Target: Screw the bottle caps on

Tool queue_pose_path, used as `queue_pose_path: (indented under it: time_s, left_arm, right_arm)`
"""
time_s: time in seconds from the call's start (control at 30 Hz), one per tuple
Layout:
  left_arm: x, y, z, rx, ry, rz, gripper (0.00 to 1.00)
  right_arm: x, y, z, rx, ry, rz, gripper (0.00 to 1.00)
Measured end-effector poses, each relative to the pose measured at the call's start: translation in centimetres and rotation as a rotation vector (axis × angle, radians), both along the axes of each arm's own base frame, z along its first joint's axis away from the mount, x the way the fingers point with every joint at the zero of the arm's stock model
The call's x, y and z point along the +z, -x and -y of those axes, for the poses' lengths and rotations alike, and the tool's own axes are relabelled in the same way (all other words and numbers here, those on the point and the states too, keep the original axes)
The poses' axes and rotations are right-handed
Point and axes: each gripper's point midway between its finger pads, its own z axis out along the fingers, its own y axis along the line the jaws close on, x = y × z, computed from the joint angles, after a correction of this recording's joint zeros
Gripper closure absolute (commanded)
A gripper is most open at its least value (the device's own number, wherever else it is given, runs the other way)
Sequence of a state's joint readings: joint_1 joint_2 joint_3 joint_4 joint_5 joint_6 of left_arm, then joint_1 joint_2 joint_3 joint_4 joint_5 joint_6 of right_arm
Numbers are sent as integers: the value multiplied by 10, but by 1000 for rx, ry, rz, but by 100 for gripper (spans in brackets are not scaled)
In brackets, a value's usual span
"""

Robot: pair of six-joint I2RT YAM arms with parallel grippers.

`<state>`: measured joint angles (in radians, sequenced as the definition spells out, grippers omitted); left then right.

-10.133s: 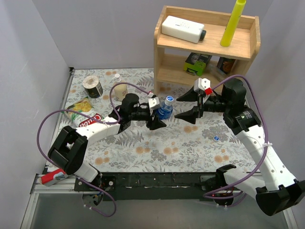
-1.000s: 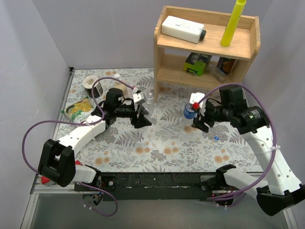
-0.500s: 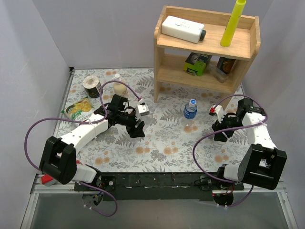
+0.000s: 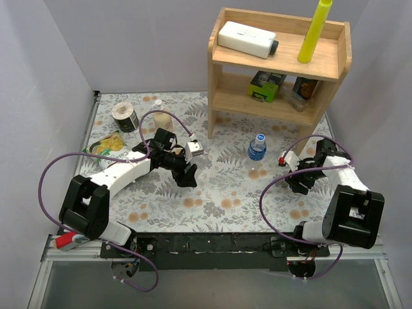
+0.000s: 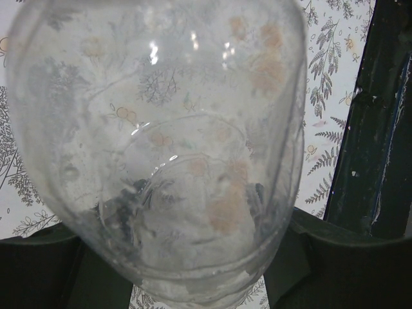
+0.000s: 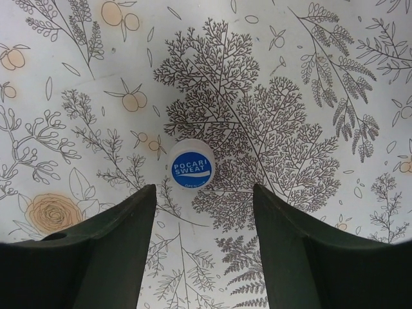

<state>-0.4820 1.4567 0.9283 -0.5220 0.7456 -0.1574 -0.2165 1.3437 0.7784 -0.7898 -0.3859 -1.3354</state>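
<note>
My left gripper point(image 4: 187, 172) is shut on the plain clear bottle point(image 5: 161, 129), which fills the left wrist view between my dark fingers point(image 5: 335, 257). I cannot tell whether it has a cap. The bottle with the blue label point(image 4: 257, 148) stands upright at mid-table with a blue cap on it. My right gripper point(image 4: 298, 181) points down, open, over a loose blue cap point(image 6: 191, 165) marked POCARI SWEAT that lies on the floral cloth. The cap sits just ahead of my two fingertips point(image 6: 145, 199), nearer the left one, and touches neither. In the top view my gripper hides this cap.
A wooden shelf point(image 4: 277, 64) with boxes and a yellow tube stands at the back right. A tape roll point(image 4: 124, 116), a beige bottle point(image 4: 161, 121) and a snack bag point(image 4: 106, 147) lie at the back left. The table's dark front rail point(image 5: 380, 116) shows beside the plain bottle.
My right gripper has let go of the labelled bottle, swung right and come down over the loose cap. My left gripper has pulled the plain bottle toward the near side.
</note>
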Motion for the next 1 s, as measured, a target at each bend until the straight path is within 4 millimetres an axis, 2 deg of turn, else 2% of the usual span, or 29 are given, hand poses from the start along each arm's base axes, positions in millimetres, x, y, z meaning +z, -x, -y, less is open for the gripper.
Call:
queue_pose_path:
  time_s: [0.5, 0.6, 0.63, 0.8, 0.9, 0.97, 1.0]
  left_arm:
    - [-7, -1, 0, 4, -11, -23, 100]
    - [-8, -1, 0, 4, -12, -24, 100]
    - [-8, -1, 0, 5, -11, -22, 100]
    - [-11, -3, 1, -5, -14, -19, 100]
    - [-11, -4, 3, -35, -2, 11, 100]
    - [-10, -4, 5, -61, 22, 48, 100]
    - [-11, -2, 6, -78, 36, 70, 100]
  right_arm:
    - [-24, -9, 0, 16, 1, -8, 43]
    - [-23, -9, -1, 22, -1, -4, 57]
    - [-23, -10, -1, 26, -1, -2, 64]
    - [-22, -7, -4, 51, -7, -7, 71]
    - [-4, 3, -12, 76, -42, -13, 71]
    - [25, 0, -22, 100, -80, 35, 72]
    - [48, -5, -28, 113, -103, 79, 73]
